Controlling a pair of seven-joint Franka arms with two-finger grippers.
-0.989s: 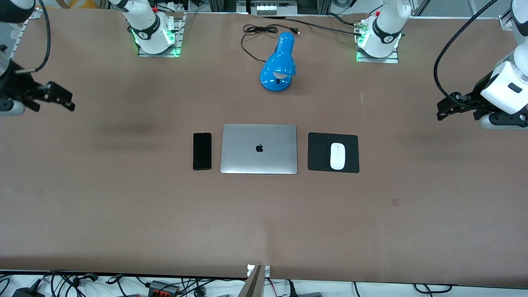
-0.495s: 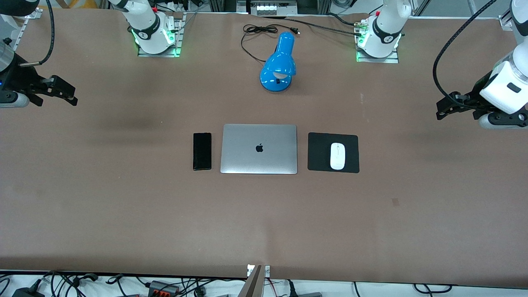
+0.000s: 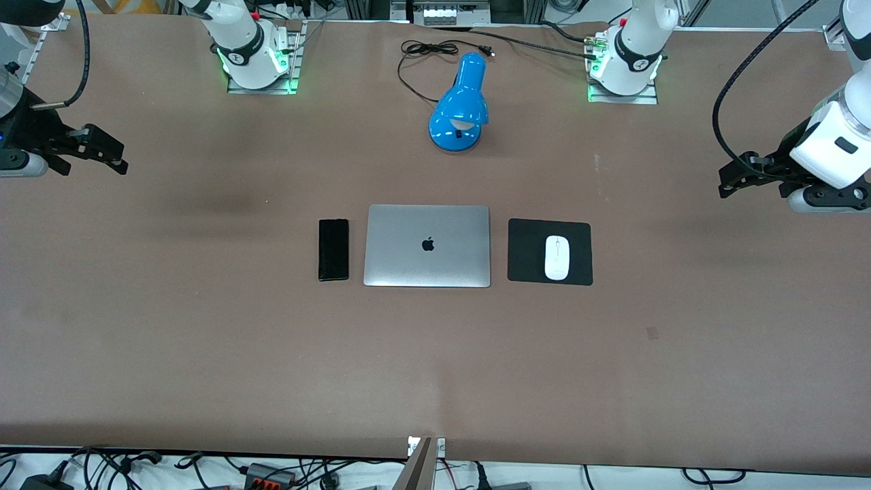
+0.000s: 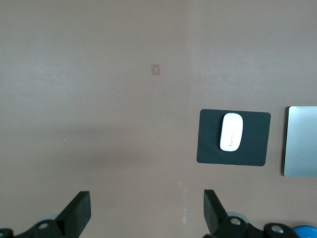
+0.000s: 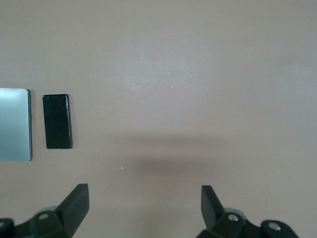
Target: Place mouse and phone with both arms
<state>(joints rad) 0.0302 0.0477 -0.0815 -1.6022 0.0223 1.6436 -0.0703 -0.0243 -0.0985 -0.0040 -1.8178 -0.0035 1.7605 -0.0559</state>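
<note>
— Front view, what are the arms doing?
— Both are hanging raised at the bench (image 3: 204,354) ends: right claw (image 3: 102,151) and left claw (image 3: 738,178) spread apart, gripping nothing. The phone (image 3: 333,250) and the mouse (image 3: 556,258) on its black pad (image 3: 527,252) are flanking the laptop (image 3: 427,246), long axes running toward the camera.

— Left wrist view?
— Open fingers (image 4: 77,214) are framing bare table.

— Right wrist?
— Parted fingers (image 5: 75,202); the phone (image 5: 57,121) is lying beside the laptop (image 5: 15,124).
</note>
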